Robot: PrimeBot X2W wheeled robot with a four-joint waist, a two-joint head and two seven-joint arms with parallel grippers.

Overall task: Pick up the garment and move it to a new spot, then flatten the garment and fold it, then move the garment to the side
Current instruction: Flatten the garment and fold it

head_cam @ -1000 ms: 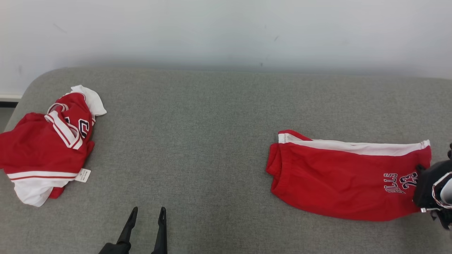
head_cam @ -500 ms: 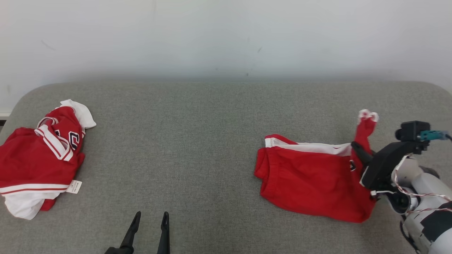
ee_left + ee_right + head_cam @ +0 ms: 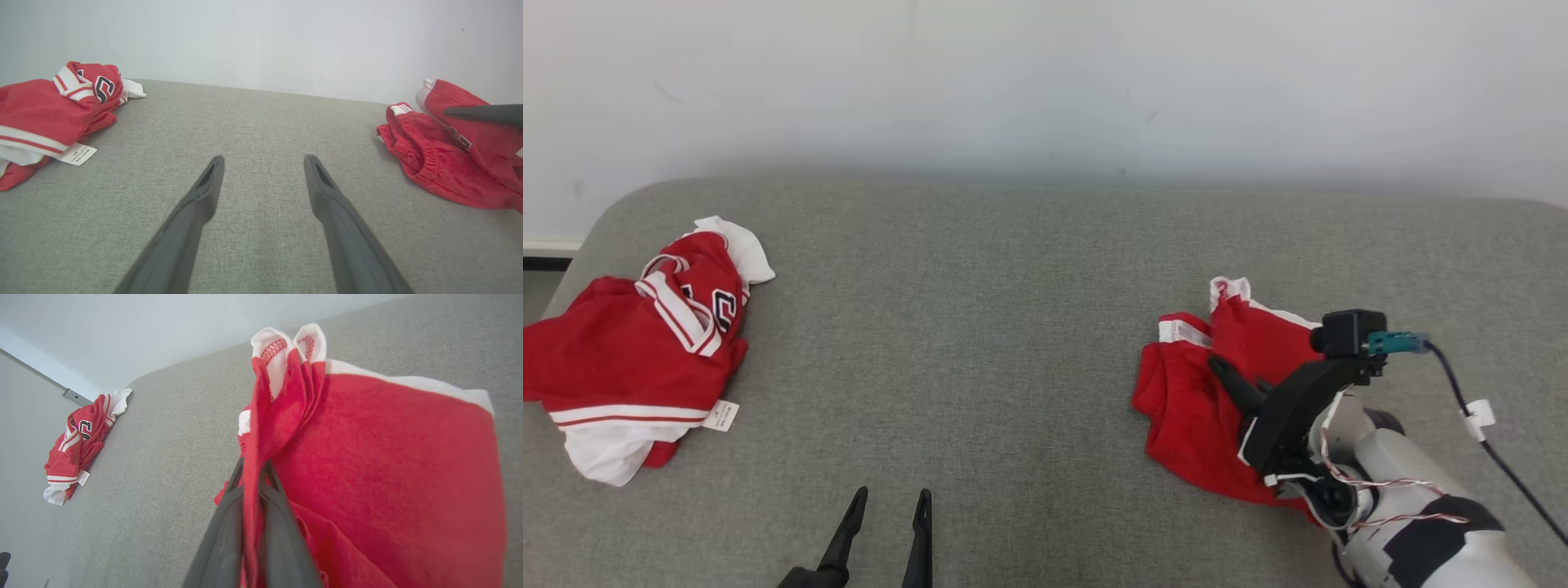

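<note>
The shorts (image 3: 1180,416) lie at about 4 o'clock on the desk (image 3: 1013,327), with one leg hem held up off the cloth by the right jaws, which are clamped on a thin bunch of fabric. The left jaws stand wide apart and empty near 7 o'clock. That pinch looks shallow - the hem could slip free mid-fold, or the pull toward 9 o'clock, where a jersey (image 3: 621,359) lies well apart, could drag the whole garment and leave the fold crooked.

Bright, even, soft light; faint shadows; wrist views bend at the edges.
</note>
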